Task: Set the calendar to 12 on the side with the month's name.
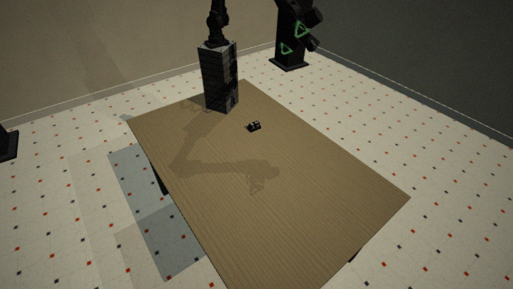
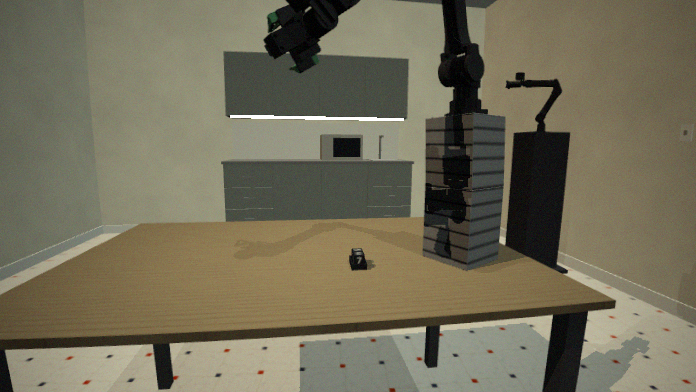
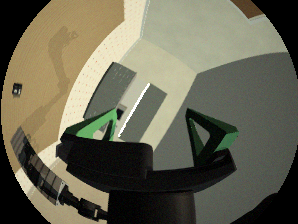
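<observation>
A small dark calendar stands on the table [image 1: 295, 206] [image 2: 200, 290]. It has a black tray [image 2: 358, 268] and cubes [image 1: 253, 125] [image 2: 358, 259] with pale digits. In the top view two cubes seem to sit side by side. In the exterior view the near end shows a 7. The calendar [image 3: 17, 90] is tiny at the left of the wrist view. The month's name and the date on its side cannot be read. My gripper [image 3: 152, 110] [image 1: 289, 44] is open, its green fingers wide apart with nothing between them. It is high above and well away from the calendar.
The grey pedestal [image 1: 217, 79] [image 2: 462, 200] carrying the arm stands on the table near the calendar. Another dark pedestal [image 2: 535, 200] with a small arm stands beyond the table. Grey cabinets [image 2: 310, 190] are at the back. The arm's shadow falls across the table.
</observation>
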You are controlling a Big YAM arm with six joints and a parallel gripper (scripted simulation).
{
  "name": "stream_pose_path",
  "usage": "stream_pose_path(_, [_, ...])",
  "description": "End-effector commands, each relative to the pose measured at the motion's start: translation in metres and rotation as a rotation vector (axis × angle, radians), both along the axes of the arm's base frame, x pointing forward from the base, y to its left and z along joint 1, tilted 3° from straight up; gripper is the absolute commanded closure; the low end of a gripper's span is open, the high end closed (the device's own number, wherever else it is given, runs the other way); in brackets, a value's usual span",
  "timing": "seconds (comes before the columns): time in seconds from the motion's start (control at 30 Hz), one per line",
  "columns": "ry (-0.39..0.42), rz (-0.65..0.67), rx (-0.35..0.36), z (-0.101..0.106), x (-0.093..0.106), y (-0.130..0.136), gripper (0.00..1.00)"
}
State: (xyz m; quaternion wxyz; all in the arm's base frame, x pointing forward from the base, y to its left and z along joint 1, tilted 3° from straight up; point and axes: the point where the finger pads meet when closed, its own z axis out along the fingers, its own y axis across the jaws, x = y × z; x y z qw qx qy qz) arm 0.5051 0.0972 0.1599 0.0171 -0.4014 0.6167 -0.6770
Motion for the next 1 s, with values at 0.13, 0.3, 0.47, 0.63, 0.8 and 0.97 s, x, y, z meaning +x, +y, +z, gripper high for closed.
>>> stream_pose_path(0.13, [-0.01, 0.0, 0.005, 0.004, 0.001, 0.001, 0.0])
stream_pose_path(0.3, [-0.01, 0.0, 0.005, 0.004, 0.001, 0.001, 0.0])
stream_pose_path(0.47, [-0.01, 0.0, 0.005, 0.004, 0.001, 0.001, 0.0])
stream_pose_path(0.63, [-0.098, -0.007, 0.07, 0.028, 0.018, 0.003, 0.0])
stream_pose_path(0.8, [-0.008, 0.02, 0.185, -0.062, 0.011, -0.021, 0.0])
stream_pose_path(0.97, [0.006, 0.01, 0.404, -0.135, 0.006, -0.04, 0.0])
